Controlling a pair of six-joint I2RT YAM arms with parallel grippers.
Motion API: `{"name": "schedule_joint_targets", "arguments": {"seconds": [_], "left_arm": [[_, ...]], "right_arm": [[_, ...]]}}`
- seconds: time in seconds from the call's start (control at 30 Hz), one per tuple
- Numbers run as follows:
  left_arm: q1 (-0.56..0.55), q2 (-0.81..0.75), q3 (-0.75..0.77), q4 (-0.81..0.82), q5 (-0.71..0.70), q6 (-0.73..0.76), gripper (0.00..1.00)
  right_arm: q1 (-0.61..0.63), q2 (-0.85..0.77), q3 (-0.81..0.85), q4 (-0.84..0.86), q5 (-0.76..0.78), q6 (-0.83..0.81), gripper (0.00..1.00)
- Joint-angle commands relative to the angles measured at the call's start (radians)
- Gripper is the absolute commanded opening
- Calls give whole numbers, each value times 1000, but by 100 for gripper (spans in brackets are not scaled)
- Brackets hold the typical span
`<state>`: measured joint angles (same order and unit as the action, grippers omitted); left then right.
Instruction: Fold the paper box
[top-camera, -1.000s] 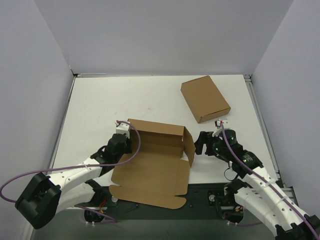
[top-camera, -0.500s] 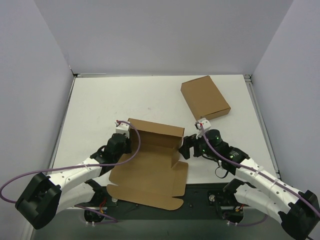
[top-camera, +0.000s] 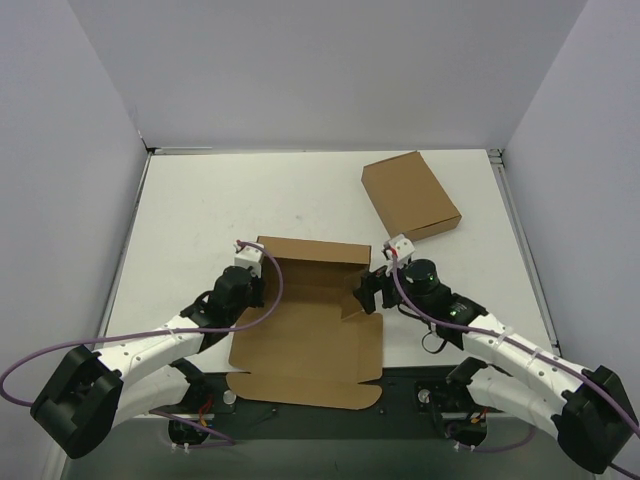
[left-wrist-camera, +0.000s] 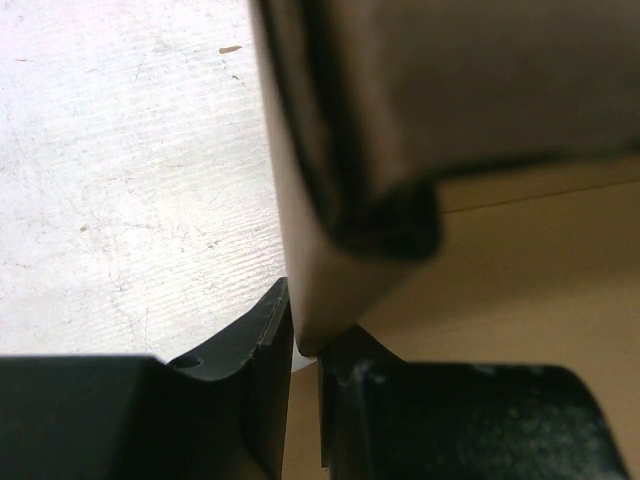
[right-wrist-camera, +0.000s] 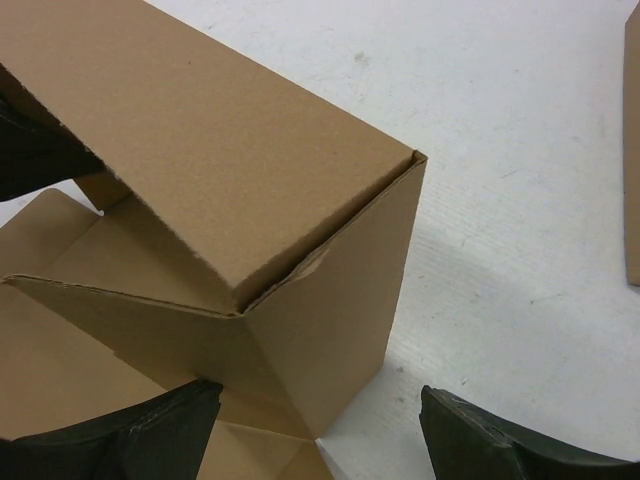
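Seemingly left end effector (left-wrist-camera: 305, 385) pinches paper box (top-camera: 305, 345) wall; right end effector (right-wrist-camera: 320, 425) gapes; carton (top-camera: 410, 197) beyond.

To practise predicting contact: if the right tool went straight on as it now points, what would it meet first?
Probably the paper box, its raised side flap standing just ahead of the right tool; exact gap unclear.

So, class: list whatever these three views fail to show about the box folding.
- Left wrist view: paper box blurred, too close; which flap the left jaws pinch is unclear.
- Top view: left jaws hidden under the left arm's wrist.
- Right wrist view: second carton cut off by right edge.
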<state>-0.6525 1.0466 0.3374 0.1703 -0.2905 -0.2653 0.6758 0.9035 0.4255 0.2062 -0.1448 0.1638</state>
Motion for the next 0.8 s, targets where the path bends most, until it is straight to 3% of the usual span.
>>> {"name": "schedule_joint_targets", "arguments": {"seconds": [0.0, 0.77], "left_arm": [[-2, -8, 2, 110, 106, 24, 22], [1, 30, 23, 112, 139, 41, 22]], "right_arm": [[-5, 43, -5, 165, 22, -67, 84], [-122, 353, 28, 567, -180, -101, 79]]}}
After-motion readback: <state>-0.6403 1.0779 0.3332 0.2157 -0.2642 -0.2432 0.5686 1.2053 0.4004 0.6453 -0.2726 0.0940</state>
